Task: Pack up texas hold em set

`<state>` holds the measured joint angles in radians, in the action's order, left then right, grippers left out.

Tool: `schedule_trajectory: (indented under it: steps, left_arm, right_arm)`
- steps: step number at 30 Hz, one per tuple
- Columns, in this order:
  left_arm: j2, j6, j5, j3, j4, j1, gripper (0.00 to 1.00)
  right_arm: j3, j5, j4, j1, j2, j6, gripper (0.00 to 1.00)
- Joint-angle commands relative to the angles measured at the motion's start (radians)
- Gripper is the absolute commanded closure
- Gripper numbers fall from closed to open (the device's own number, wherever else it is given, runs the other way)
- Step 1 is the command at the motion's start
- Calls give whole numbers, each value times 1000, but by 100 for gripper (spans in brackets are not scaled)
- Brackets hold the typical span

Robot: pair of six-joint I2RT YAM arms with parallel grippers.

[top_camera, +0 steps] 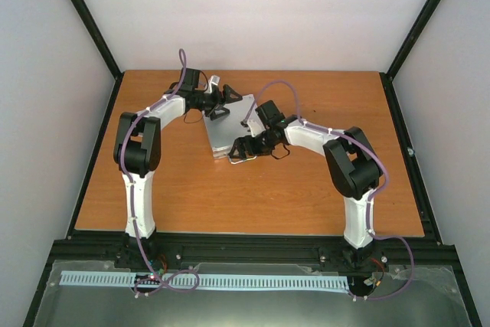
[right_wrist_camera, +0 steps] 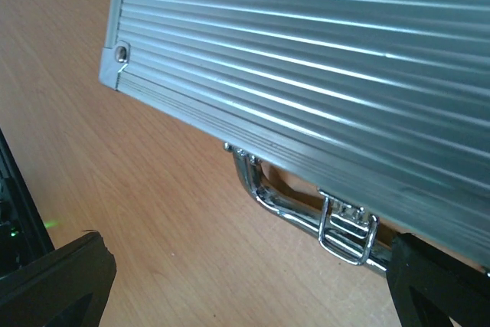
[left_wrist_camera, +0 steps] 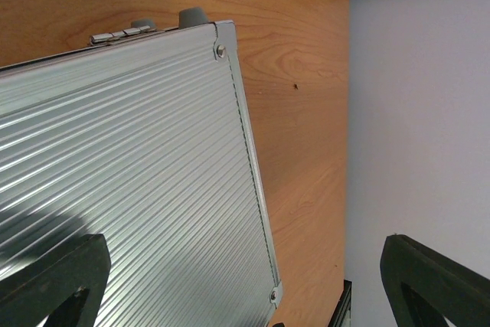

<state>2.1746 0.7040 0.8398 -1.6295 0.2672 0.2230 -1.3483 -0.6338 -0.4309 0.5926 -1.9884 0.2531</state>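
The silver aluminium case [top_camera: 220, 134] lies flat and shut near the middle of the wood-grain table [top_camera: 306, 197], its lid a sheet of fine parallel ribs with a smooth metal rim and a small round rivet [left_wrist_camera: 220, 51] at each visible corner. In the left wrist view the ribbed lid [left_wrist_camera: 130, 166] fills the left side, and a slim metal hinge [left_wrist_camera: 122, 34] and a rounded grey knob [left_wrist_camera: 191, 17] show along its far edge. In the right wrist view the case [right_wrist_camera: 321, 59] shows its front edge, where a curved chrome bar [right_wrist_camera: 279, 195] and a chrome latch [right_wrist_camera: 348, 231] stick out over the table. The left gripper [top_camera: 222, 101] hangs over the far end of the case with its black fingers [left_wrist_camera: 53, 281] spread wide, holding nothing. The right gripper [top_camera: 249, 147] hangs at the near edge by the latch, its fingers [right_wrist_camera: 53, 285] likewise spread wide and apart from the metal.
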Motion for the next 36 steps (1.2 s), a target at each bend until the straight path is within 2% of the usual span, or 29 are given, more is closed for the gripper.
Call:
schedule_trajectory:
  steps: [1, 20, 24, 36]
  left_arm:
    - [32, 7, -21, 29, 56, 4, 0]
    - [40, -20, -13, 51, 77, 3, 0]
    - [43, -26, -13, 53, 82, 3, 0]
    - [45, -37, -16, 63, 90, 3, 0]
  right_arm:
    - [-40, 32, -3, 17, -29, -1, 2]
    - [-35, 128, 63, 55, -133, -45, 2]
    - [-23, 64, 97, 55, -139, -40, 2]
    - [3, -292, 150, 23, -206, 21, 2]
